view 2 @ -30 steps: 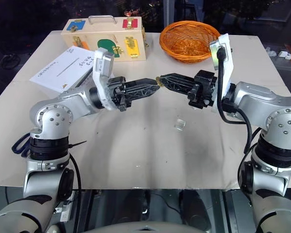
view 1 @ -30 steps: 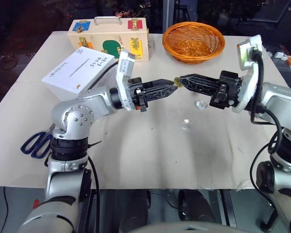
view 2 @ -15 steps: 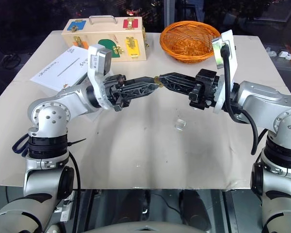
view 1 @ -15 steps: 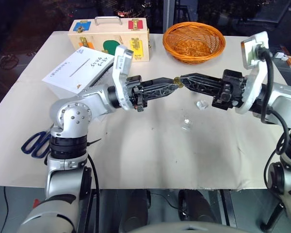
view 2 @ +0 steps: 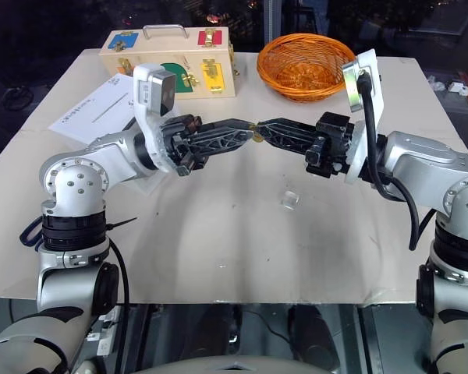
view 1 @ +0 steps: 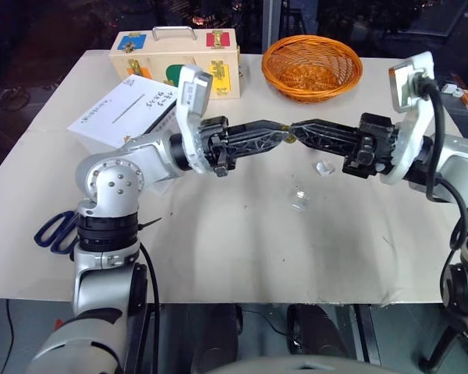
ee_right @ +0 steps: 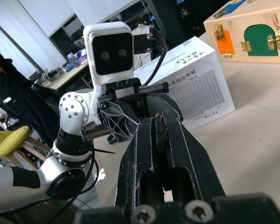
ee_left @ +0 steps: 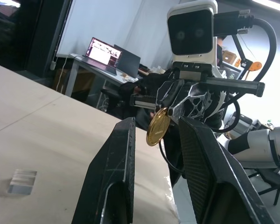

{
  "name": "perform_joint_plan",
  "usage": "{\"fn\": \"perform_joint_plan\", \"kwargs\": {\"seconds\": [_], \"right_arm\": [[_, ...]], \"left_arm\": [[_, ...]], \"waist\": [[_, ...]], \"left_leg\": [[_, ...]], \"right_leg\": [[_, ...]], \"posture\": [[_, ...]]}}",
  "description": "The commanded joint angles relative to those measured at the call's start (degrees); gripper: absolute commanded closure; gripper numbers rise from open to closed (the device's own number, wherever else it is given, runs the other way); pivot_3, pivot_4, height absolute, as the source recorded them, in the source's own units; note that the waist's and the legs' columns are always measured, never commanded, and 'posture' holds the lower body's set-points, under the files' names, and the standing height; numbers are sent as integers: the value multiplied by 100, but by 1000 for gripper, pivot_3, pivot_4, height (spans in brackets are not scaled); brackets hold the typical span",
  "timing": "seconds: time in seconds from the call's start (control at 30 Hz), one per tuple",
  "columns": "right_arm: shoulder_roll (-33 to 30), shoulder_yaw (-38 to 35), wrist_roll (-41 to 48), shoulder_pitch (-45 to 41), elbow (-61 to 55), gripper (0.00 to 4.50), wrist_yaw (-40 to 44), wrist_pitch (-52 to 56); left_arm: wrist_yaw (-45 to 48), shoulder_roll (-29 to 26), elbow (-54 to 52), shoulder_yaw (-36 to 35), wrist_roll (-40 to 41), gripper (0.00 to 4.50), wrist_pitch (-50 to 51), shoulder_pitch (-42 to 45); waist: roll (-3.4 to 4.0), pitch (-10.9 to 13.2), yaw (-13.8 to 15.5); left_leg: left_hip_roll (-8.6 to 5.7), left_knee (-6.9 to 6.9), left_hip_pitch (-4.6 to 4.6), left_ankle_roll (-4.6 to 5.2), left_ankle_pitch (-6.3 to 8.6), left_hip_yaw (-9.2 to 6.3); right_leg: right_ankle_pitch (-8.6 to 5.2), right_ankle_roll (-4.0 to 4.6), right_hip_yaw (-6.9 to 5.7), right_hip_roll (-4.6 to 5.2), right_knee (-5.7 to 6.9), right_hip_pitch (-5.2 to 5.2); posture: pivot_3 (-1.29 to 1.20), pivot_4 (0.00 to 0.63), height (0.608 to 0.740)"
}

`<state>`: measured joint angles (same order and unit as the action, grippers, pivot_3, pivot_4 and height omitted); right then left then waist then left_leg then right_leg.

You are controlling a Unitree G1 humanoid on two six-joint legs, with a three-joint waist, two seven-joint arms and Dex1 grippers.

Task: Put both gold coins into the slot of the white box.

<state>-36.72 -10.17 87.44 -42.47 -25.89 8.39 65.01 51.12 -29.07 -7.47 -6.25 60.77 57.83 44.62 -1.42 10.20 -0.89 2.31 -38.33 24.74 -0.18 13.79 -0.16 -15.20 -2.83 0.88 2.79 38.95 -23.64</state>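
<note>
**Coin handover in mid-air above the table**

Head views: right gripper [view 1: 295, 134], fingers clamped tight, pinches one gold coin [view 1: 289, 138] tip to tip with the left gripper [view 1: 279, 135], well clear of the white box [view 1: 125, 113] at far left, whose slot [view 1: 127, 107] runs lengthwise across the top.

Left wrist view: there's the coin [ee_left: 157, 127], face showing and tilted, between the left's partly parted fingers [ee_left: 113, 177]. Looks light, rigid and slick, so I'd grip the flat faces.

Right wrist view: box [ee_right: 203, 84] beyond, pads [ee_right: 151, 140] pressed together.
</note>
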Motion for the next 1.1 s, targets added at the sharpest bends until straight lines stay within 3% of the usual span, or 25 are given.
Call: {"fn": "perform_joint_plan", "kwargs": {"seconds": [0.03, 0.1, 0.13, 0.53, 0.77, 0.9, 1.1], "right_arm": [[-106, -25, 188, -4, -111, 4500, -5, -214], [-134, 0, 217, 2, -111, 4500, -14, -257], [-146, 11, 228, 4, -111, 4500, -16, -272], [-274, 104, 427, 67, -131, 4500, -114, -456], [-367, 75, -105, 118, -273, 4500, 222, -651], [-685, -27, -575, 359, -601, 3177, 887, -779], [-1146, 14, -1570, 538, -1094, 301, 1617, -1234]], "left_arm": [[83, -17, -79, -68, 73, 3602, -28, 109], [121, -28, -85, -52, 65, 4409, -27, 99], [121, -24, -77, -52, 65, 4463, -21, 101], [231, -68, -48, -72, 77, 4463, 48, 50], [41, -127, 90, -299, 170, 4463, 124, 49], [-390, -369, 335, -869, 494, 4500, 412, 130], [-1212, -1150, 902, -1830, 839, 4500, 789, 433]], "waist": [[0, 0, 0], [0, 0, 3], [0, 0, 4], [0, 0, 5], [0, 0, 5], [0, 0, 4], [-1, 1, -6]], "left_leg": [[0, 0, 0, 0, 0, 0], [0, 0, 0, 0, 0, 1], [0, 0, 0, 0, 0, 0], [0, 0, 0, 0, 0, 0], [0, 0, 0, 0, 0, 0], [0, 0, 1, 0, 0, -2], [2, 1, 0, 0, 0, -6]], "right_leg": [[0, 0, 0, 0, 0, 0], [0, 0, 0, 0, 0, 0], [0, 0, 0, 0, 0, 0], [0, 0, 0, 0, -1, 0], [0, 0, 0, 0, -1, 0], [0, 0, -1, 0, -2, 0], [-1, -1, -2, -1, -3, 0]], "posture": [[0, 150, 726], [0, 150, 726], [0, 150, 726], [0, 150, 726], [0, 150, 726], [0, 150, 726], [0, 150, 726]]}}
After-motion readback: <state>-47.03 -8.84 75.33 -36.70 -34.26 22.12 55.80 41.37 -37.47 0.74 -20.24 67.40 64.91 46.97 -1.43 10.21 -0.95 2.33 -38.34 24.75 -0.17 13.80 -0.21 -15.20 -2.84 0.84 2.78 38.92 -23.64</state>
